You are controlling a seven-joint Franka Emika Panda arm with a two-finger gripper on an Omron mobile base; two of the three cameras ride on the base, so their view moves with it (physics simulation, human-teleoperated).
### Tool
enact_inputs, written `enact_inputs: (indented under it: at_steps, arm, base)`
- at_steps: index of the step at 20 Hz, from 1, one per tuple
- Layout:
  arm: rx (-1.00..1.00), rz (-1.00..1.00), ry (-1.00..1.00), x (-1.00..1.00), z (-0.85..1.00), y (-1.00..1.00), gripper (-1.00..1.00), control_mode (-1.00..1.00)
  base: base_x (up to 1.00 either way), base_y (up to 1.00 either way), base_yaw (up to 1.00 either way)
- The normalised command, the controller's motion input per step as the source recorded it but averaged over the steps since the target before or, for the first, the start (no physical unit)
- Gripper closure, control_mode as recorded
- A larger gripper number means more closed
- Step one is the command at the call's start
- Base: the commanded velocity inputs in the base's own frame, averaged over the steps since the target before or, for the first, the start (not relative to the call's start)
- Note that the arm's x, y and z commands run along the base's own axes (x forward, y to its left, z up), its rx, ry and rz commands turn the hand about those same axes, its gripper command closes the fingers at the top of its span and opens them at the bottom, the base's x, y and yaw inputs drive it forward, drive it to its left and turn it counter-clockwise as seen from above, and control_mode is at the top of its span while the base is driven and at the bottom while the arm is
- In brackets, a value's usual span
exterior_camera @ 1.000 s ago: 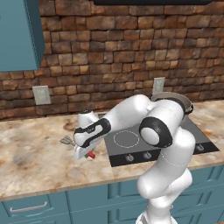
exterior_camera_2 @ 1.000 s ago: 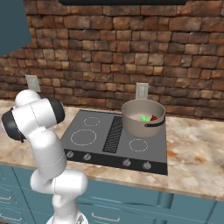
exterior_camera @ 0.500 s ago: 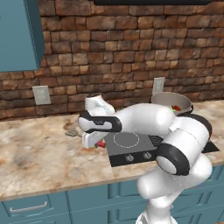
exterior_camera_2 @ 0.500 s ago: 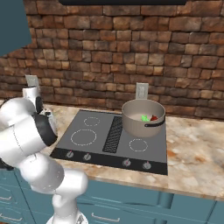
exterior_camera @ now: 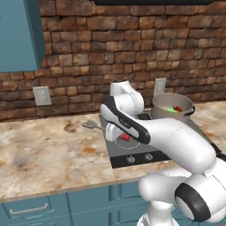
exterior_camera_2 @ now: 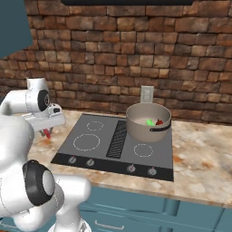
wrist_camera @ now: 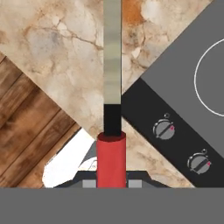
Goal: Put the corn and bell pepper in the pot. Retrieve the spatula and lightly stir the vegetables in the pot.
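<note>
My gripper (exterior_camera: 118, 132) is shut on the red handle of the spatula (exterior_camera: 90, 125), just left of the stove's front left corner. The silver slotted head points left, over the stone counter. In the hand view the red handle rises from between my fingertips, and the thin shaft of the spatula (wrist_camera: 112, 57) runs straight up the picture. From the right base view my gripper (exterior_camera_2: 48, 128) hangs left of the stove with the red end of the spatula (exterior_camera_2: 46, 133) under it. The pot (exterior_camera_2: 148, 128) stands on the stove's back right burner, with a green piece (exterior_camera_2: 149, 122) and a red piece (exterior_camera_2: 159, 122) inside.
The black stove (exterior_camera_2: 99, 152) has several knobs along its front and a central vent grille. The marbled counter (exterior_camera: 44, 154) stretches left of it, and its front edge and the wooden floor (wrist_camera: 26, 127) show in the hand view. A brick wall with outlets stands behind.
The arm has swung right from the counter to the stove's left edge, carrying the spatula with it. The pot has not moved.
</note>
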Motion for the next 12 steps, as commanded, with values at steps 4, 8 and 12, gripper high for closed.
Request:
enact_inputs:
  at_steps: [4,8,12]
  arm:
    - [0.00,-0.06,0.00,-0.48,0.39,-0.40,1.00,-1.00]
    - [0.00,-0.20,0.00,-0.12,0.39,-0.63,1.00,-1.00]
    - [-0.02,-0.29,0.06,0.09,0.28,-0.78,1.00,-1.00]
  base:
    - [0.00,0.00,0.00]
    - [0.00,0.00,0.00]
    - [0.00,0.00,0.00]
